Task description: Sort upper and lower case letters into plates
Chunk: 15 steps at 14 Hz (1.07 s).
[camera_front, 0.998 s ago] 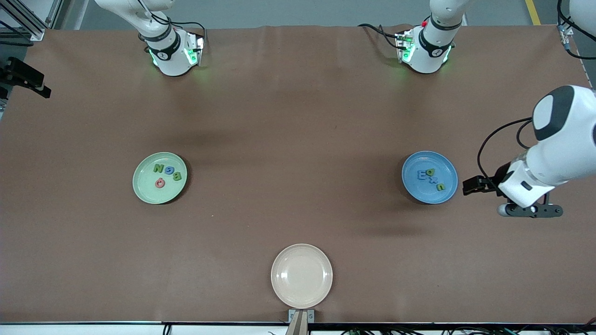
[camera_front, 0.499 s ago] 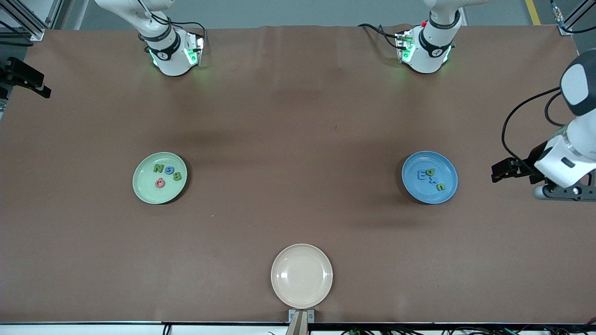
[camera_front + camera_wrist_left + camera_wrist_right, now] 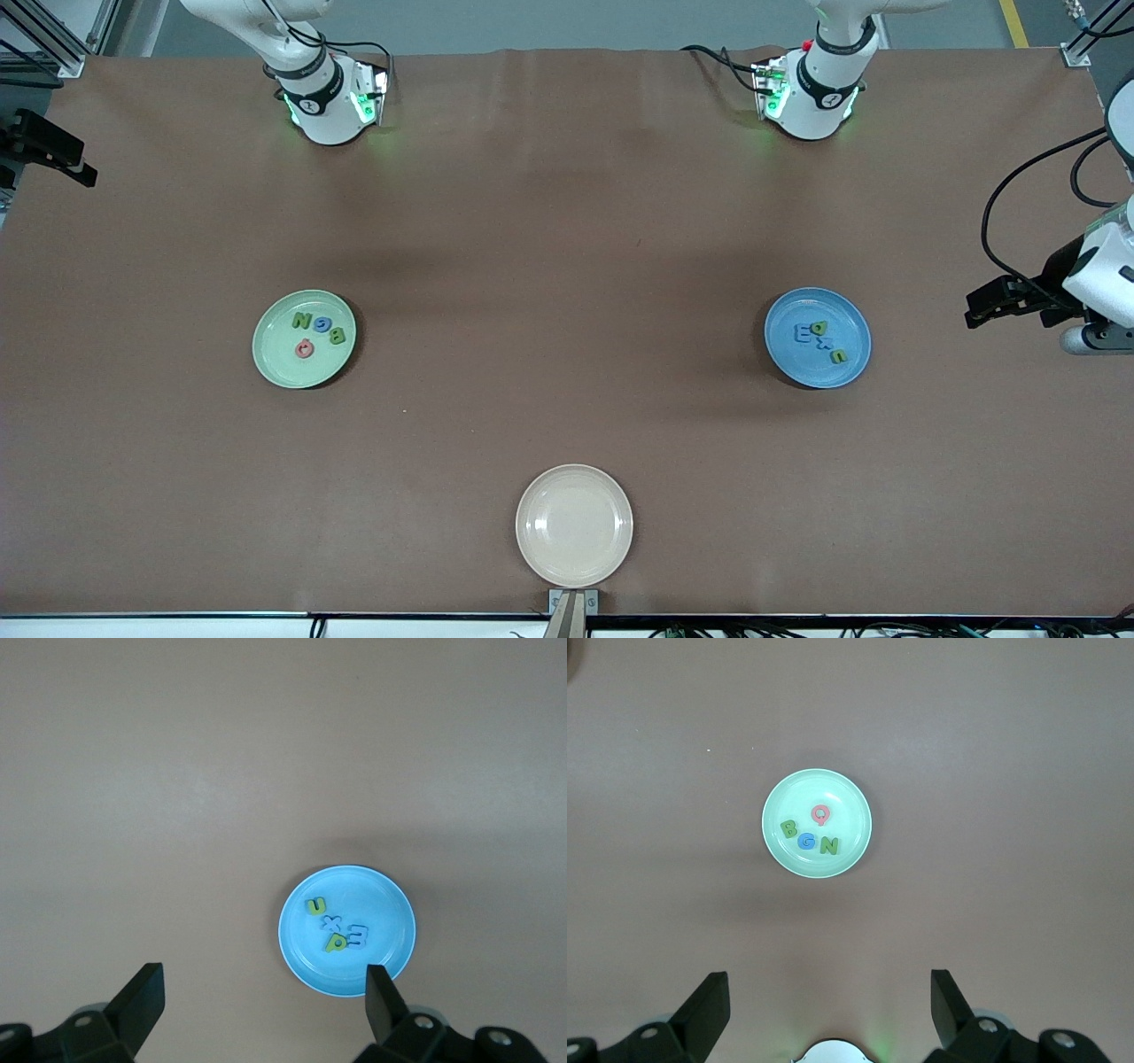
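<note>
Sorting looks done: capitals lie in the green plate (image 3: 816,822), and m (image 3: 359,935) sits among lowercase in the blue plate (image 3: 346,942); left gripper (image 3: 262,1001) and right gripper (image 3: 829,1001) hang high, jaws wide, empty.

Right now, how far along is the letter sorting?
All eight letters lie in plates. The pale green plate holds B, G, N and Q, all capitals. The blue plate holds u, x and p, plus the lowercase m, which belongs there. Both pincers are open and hold nothing; the left pincer is high beside the blue plate. Left: rising away from the blue plate. The cream plate is bare.
</note>
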Available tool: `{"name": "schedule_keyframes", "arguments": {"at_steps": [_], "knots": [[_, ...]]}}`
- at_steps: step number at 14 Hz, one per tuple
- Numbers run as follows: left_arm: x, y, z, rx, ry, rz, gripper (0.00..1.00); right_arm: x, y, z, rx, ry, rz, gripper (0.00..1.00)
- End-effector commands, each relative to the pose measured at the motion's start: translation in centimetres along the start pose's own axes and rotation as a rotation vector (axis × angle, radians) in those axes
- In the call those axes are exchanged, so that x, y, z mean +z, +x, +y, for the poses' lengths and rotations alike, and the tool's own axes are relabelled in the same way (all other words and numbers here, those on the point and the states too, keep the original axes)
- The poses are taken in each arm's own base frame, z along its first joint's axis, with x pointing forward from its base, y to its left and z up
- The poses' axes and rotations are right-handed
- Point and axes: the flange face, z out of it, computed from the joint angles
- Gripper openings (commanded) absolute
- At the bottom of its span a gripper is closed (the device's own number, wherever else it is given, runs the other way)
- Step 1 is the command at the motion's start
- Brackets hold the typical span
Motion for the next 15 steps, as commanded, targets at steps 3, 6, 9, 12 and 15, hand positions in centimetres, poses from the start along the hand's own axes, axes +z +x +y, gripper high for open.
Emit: {"name": "schedule_keyframes", "arguments": {"at_steps": [3, 6, 9, 12, 15], "knots": [[-2.6, -2.7, 0.1, 0.01, -0.02, 0.023, 1.0, 0.1, -0.8, 0.0, 0.003, 0.0, 0.0, 1.0], [-3.9, -3.4, -0.3, 0.0, -0.022, 0.043, 1.0, 0.1, -0.8, 0.1, 0.004, 0.0, 0.0, 1.0], [-5.6, -4.0, -0.5, -0.01, -0.021, 0.072, 1.0, 0.1, -0.8, 0.1, 0.004, 0.0, 0.0, 1.0], [-7.2, -4.4, -0.5, -0.006, -0.023, 0.101, 1.0, 0.1, -0.8, 0.1, 0.004, 0.0, 0.0, 1.0], [-7.9, -4.6, -0.4, -0.009, -0.022, 0.115, 1.0, 0.1, -0.8, 0.2, 0.006, 0.001, -0.002, 1.0]]}}
